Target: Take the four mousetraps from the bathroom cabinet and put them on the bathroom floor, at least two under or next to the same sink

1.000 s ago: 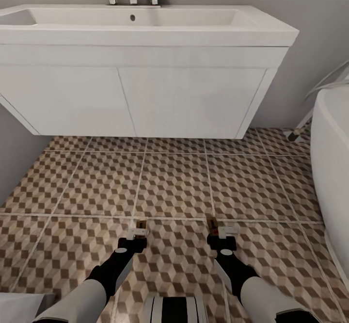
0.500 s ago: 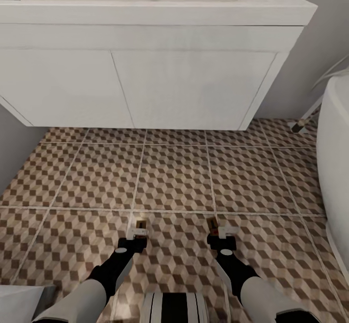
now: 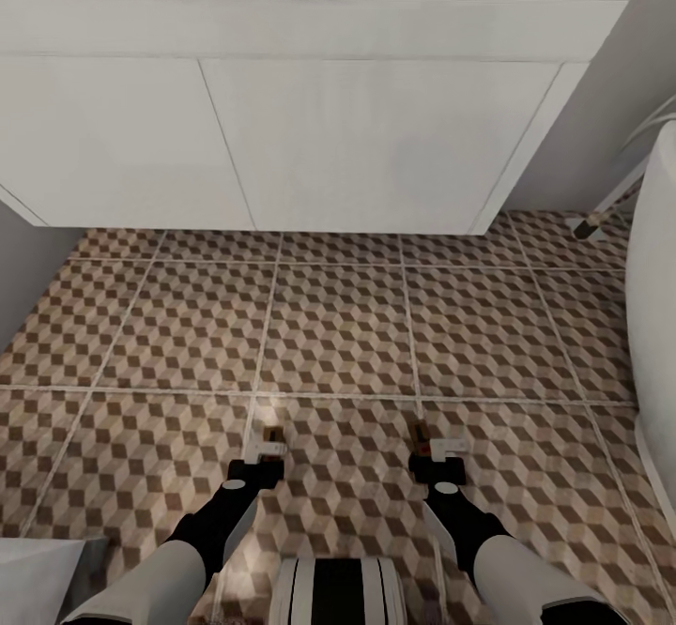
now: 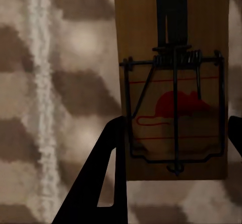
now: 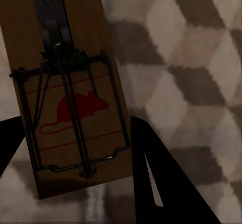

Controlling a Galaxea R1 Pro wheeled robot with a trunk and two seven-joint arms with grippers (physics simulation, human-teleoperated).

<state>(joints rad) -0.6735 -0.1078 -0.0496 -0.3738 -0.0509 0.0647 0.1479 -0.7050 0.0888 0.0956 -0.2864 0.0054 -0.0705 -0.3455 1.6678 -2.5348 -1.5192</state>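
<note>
Each gripper holds a mousetrap above the bathroom floor (image 3: 338,334) of cube-pattern tiles. My left gripper (image 3: 268,442) is shut on a brown wooden mousetrap (image 4: 174,82) with a wire spring and a red mouse mark; its tip shows as a small brown piece (image 3: 273,434) in the head view. My right gripper (image 3: 434,445) is shut on a second mousetrap (image 5: 68,90), seen edge-on (image 3: 420,437) in the head view. The white sink (image 3: 310,90) with its plain front hangs ahead over the floor, about two tile rows beyond both grippers.
A white bathtub (image 3: 655,325) curves along the right side. A pale grey wall (image 3: 23,268) closes the left below the sink. A thin white leg with a dark foot (image 3: 601,212) stands at the right back. The robot's base (image 3: 338,592) is at the bottom.
The head camera has tilted down and closer: the sink's basin and taps have slid out of the top of the picture. Both grippers keep their mousetraps in the same pose.
</note>
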